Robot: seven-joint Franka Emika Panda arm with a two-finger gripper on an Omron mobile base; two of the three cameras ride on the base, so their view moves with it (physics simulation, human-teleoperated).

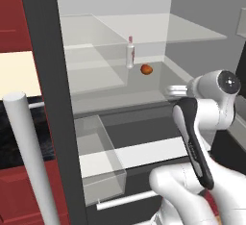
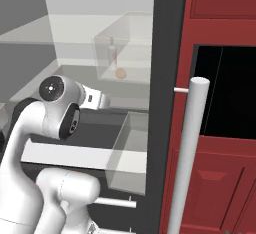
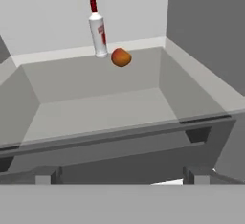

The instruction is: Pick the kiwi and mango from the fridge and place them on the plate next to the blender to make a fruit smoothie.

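The fridge [image 1: 48,89] stands open, its pale inside and glass shelves showing. On the middle shelf, near the back wall, lies the orange-red mango [image 1: 146,68] [image 2: 120,73] [image 3: 120,57]. My gripper [image 3: 122,176] is open with nothing between its fingers. It hovers at the shelf's front edge, pointing inward at the mango, well short of it. From the base views the hand [image 1: 174,91] [image 2: 101,100] reaches in at shelf height. The kiwi, the plate and the blender are out of view.
A red-capped white bottle [image 3: 98,29] stands upright just left of the mango, almost touching it. A clear bin [image 1: 101,161] juts out below the shelf. The long grey bar handle [image 1: 29,161] [image 2: 192,153] and red cupboards [image 2: 220,188] flank the opening.
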